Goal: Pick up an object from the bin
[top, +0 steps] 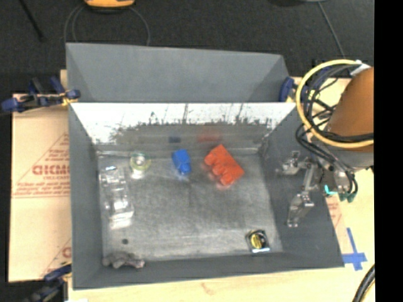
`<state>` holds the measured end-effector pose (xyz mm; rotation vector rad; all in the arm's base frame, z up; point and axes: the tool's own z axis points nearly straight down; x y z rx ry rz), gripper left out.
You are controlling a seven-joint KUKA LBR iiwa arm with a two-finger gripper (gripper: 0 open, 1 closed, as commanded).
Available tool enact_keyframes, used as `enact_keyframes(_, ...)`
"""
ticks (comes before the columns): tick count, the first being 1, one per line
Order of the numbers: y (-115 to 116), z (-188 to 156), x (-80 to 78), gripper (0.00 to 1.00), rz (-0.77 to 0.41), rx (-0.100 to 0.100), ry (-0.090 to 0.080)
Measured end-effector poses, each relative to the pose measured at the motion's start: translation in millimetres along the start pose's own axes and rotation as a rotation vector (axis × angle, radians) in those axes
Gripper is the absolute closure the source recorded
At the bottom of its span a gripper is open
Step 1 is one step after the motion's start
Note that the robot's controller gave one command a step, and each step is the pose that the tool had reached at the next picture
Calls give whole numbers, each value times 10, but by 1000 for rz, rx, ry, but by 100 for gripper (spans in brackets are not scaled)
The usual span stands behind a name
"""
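Note:
My gripper [293, 192] hangs over the bin's right sloping wall, its metal fingers spread open with nothing between them. Nearest to it, a small black and yellow tape measure [257, 240] lies in the bin's front right corner, below and left of the fingers. An orange-red blocky piece [223, 165] sits near the back wall, well left of the gripper. Just left of that piece stands a small blue object [181, 163].
A clear plastic item [116, 194] lies along the left side, with a small pale round thing [139, 163] behind it. A grey rag-like scrap [123, 262] rests in the front left corner. The arm with its orange cover and cables stands at the right.

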<state>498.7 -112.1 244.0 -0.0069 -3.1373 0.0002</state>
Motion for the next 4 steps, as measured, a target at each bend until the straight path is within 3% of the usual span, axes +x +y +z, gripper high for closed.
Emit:
enact_keyframes(1,-108,1714,-41,0,-398,5,-14)
enact_keyframes(2,183,1680,165,0,-611,18,-34)
enact_keyframes(3,195,1681,181,100,-613,13,-28)
enact_keyframes(4,481,180,-42,100,-942,7,-13)
